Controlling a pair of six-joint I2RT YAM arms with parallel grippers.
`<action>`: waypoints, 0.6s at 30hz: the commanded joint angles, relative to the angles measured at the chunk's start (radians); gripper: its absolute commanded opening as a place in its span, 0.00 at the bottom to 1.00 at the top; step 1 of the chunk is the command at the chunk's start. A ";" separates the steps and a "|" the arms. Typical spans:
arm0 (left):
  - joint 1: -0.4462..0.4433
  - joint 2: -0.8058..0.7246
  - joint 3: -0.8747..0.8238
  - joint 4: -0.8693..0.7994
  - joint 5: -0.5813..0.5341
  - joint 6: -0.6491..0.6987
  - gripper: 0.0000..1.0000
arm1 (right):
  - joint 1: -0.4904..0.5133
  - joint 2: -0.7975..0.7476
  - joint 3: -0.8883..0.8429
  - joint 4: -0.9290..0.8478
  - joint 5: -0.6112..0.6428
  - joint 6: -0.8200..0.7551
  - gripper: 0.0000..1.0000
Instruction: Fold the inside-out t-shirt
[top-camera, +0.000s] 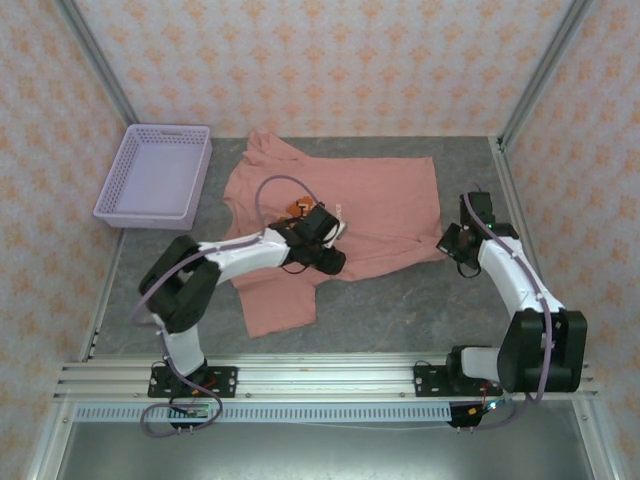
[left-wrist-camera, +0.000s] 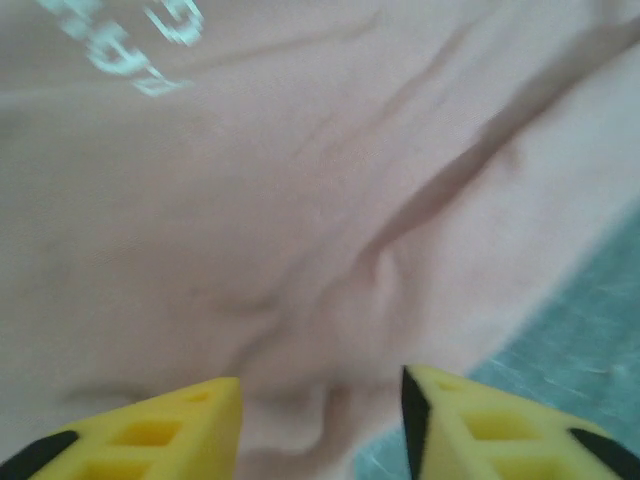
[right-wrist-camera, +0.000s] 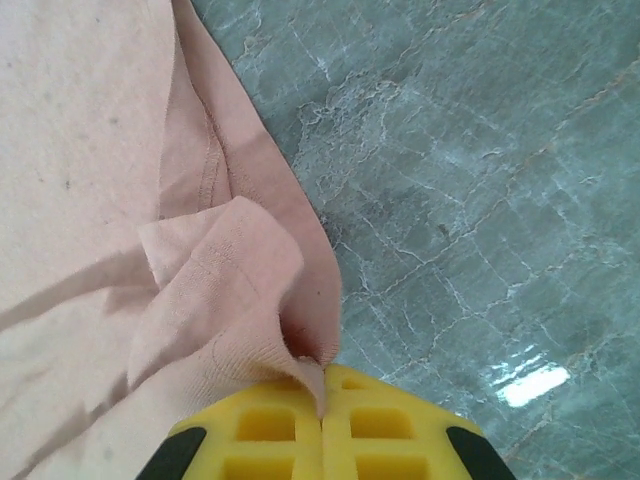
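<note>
The inside-out t-shirt (top-camera: 370, 205) lies spread on the grey table, salmon pink, with a small orange print (top-camera: 298, 208) near its middle. My left gripper (top-camera: 330, 232) hovers low over the shirt's middle. In the left wrist view the left gripper (left-wrist-camera: 320, 400) is open, its yellow fingers (left-wrist-camera: 190, 425) apart over a soft wrinkle of the t-shirt (left-wrist-camera: 300, 220). My right gripper (top-camera: 450, 243) is at the shirt's lower right corner. The right wrist view shows the right gripper (right-wrist-camera: 322, 385) shut on a bunched fold of the t-shirt's edge (right-wrist-camera: 230, 280).
A lavender plastic basket (top-camera: 155, 175) stands at the back left of the table. Bare grey marbled tabletop (right-wrist-camera: 470, 180) lies to the right of the shirt and in front of it. Patterned walls and metal posts close in the table on three sides.
</note>
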 joint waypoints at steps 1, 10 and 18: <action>-0.003 -0.175 -0.074 -0.076 -0.096 -0.071 0.52 | -0.002 0.042 0.028 0.042 -0.024 -0.013 0.00; -0.009 -0.538 -0.424 -0.496 -0.323 -0.507 0.54 | 0.023 0.082 0.031 0.128 -0.104 -0.020 0.00; -0.051 -0.713 -0.616 -0.542 -0.218 -0.729 0.58 | 0.044 0.038 0.013 0.163 -0.149 -0.014 0.00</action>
